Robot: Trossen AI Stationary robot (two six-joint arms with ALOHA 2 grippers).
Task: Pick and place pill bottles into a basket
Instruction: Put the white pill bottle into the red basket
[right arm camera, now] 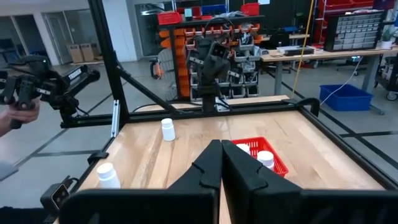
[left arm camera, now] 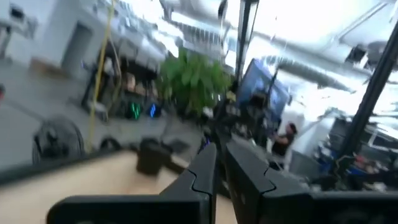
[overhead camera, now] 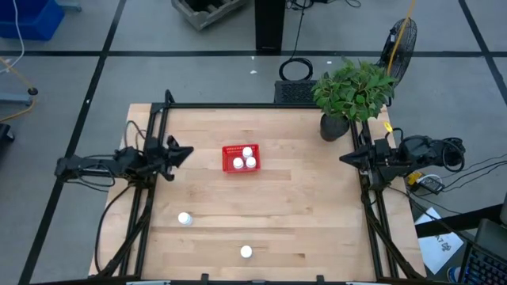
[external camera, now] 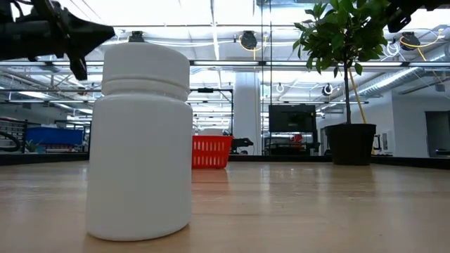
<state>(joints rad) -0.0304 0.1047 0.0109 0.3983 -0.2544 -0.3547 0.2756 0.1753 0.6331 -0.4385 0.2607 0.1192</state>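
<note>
The red mesh basket (overhead camera: 240,158) stands at the table's middle with three white pill bottles (overhead camera: 247,152) upright in it; it also shows in the right wrist view (right arm camera: 277,163) and the low view (external camera: 211,152). Two more bottles stand upright on the table toward the near edge, one at near left (overhead camera: 184,218) and one nearer the middle (overhead camera: 246,252); the latter fills the low view (external camera: 140,140). My left gripper (overhead camera: 188,152) is shut and empty above the table left of the basket. My right gripper (overhead camera: 344,158) is shut and empty at the table's right side.
A potted plant in a dark pot (overhead camera: 335,127) stands at the far right of the table. Black frame rails (overhead camera: 150,206) run along the left and right edges. A person's hand (right arm camera: 15,115) shows beyond the table in the right wrist view.
</note>
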